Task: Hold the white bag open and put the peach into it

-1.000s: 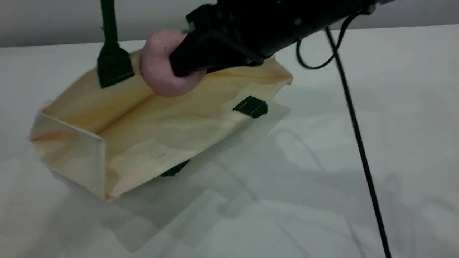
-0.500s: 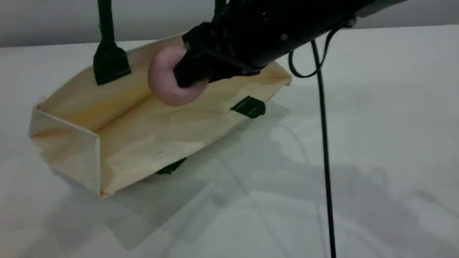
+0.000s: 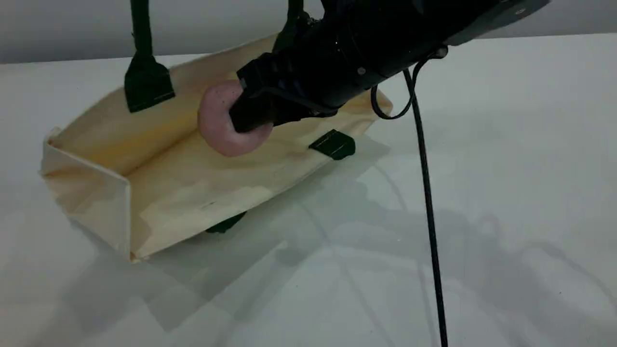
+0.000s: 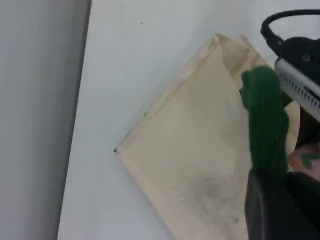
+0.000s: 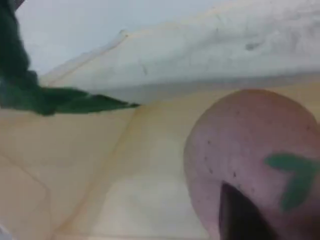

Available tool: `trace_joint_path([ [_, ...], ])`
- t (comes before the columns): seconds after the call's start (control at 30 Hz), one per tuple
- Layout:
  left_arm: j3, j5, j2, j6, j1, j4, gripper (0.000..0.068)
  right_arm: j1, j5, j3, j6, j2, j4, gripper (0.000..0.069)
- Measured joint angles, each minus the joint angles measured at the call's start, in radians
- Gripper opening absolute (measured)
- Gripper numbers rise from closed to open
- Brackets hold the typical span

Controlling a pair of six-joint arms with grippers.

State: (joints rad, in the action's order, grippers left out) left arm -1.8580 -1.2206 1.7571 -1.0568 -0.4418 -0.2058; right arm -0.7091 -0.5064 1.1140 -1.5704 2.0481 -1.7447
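The white bag (image 3: 193, 183) lies on the table with its mouth open toward the camera. Its far wall is held up by a dark green rope handle (image 3: 142, 29) that runs out of the top of the scene view. In the left wrist view that handle (image 4: 265, 120) runs down into my left gripper (image 4: 275, 205), which is shut on it. My right gripper (image 3: 246, 115) is shut on the pink peach (image 3: 217, 123) and hangs just inside the bag's mouth, above the lower wall. The right wrist view shows the peach (image 5: 240, 150) close up over the bag's cream inside (image 5: 100, 165).
A black cable (image 3: 426, 193) hangs from the right arm down across the white table (image 3: 506, 144). A green patch (image 3: 332, 143) sits on the bag's near wall. A grey wall (image 4: 35, 100) borders the table on the far side.
My right gripper has come down and slightly left with the peach, from above the bag's far rim into its open mouth. The bag's far wall has risen a little.
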Motion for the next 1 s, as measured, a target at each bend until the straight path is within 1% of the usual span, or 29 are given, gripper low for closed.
trace_joint_path([
  [0.1,0.0,0.0,0.0,0.0,0.0,0.0,0.0085,0.0,0.0,0.001,0.0,0.002,0.0,0.0271],
  [0.2,0.0,0.0,0.0,0.0,0.0,0.0,0.0085,0.0,0.005,0.013,0.0,0.011,0.001,0.0318],
  [0.37,0.0,0.0,0.0,0.0,0.0,0.0,0.0085,-0.004,0.009,0.073,0.0,0.014,0.001,0.0412],
  [0.5,0.0,0.0,0.0,0.0,0.0,0.001,0.0085,-0.004,0.005,0.092,0.0,0.016,-0.001,0.0459],
  [0.7,0.0,-0.003,-0.001,0.0,0.0,0.002,0.0085,-0.004,0.032,0.091,0.0,0.027,0.0,0.0486],
  [0.93,0.0,-0.001,-0.001,0.0,0.0,0.006,0.0085,-0.004,0.029,0.091,0.0,0.027,0.0,0.0484],
  [1.0,0.0,0.0,-0.001,0.0,0.0,0.012,0.0085,0.002,0.025,0.09,0.003,0.027,0.007,0.0472],
])
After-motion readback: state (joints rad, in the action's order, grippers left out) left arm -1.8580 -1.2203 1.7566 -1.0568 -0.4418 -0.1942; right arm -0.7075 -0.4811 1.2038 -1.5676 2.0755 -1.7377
